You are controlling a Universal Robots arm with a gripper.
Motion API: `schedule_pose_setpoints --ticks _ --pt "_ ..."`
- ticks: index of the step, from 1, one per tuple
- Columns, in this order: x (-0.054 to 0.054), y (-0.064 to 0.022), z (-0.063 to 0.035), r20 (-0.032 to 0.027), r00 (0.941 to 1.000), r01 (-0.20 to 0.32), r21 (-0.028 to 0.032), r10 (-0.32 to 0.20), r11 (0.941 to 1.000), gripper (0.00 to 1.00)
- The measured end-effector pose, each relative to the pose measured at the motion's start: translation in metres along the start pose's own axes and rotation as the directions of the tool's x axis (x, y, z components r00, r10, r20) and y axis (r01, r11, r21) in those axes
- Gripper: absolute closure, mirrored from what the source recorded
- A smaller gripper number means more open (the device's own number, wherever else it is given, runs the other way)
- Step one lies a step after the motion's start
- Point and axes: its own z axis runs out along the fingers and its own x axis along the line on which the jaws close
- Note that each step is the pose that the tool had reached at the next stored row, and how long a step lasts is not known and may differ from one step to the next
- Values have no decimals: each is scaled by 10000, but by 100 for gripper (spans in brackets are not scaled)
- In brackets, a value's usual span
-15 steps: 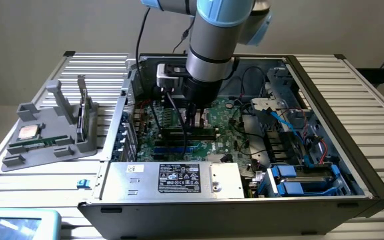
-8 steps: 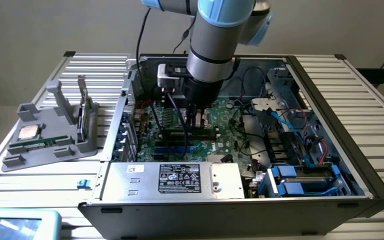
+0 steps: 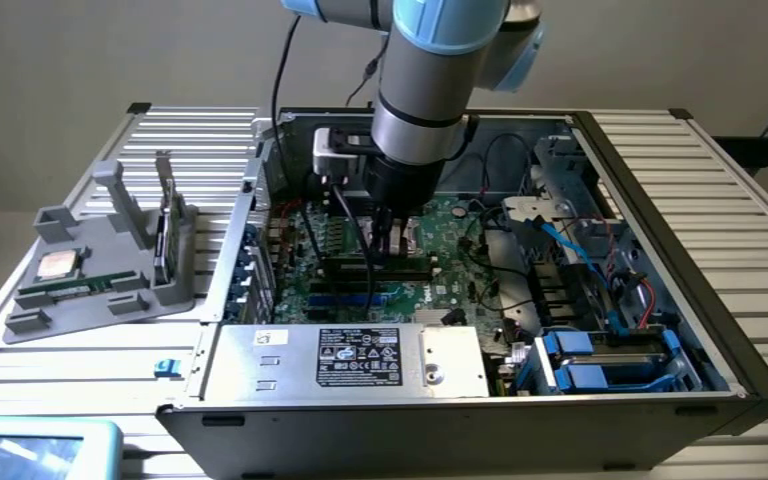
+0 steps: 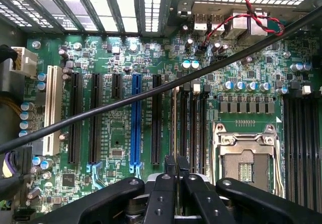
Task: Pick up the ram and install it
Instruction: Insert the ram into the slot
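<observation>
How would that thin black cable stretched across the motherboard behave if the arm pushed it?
Probably floppy: the black cable is thin and spans the motherboard unsupported. It likely bends aside rather than resisting, and, being so slender, probably weighs little.

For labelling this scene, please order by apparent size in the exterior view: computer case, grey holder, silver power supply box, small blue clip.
1. computer case
2. silver power supply box and grey holder: similar extent, and the box seems nearer the camera, so unranked.
3. small blue clip
</observation>
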Motion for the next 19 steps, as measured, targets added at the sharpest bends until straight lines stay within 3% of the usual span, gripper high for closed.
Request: schedule_pose_setpoints --ticks 6,19 --pt "0 0 0 79 10000 14 79 -15 10000 89" --pt "15 0 0 79 10000 9 82 -10 10000 89"
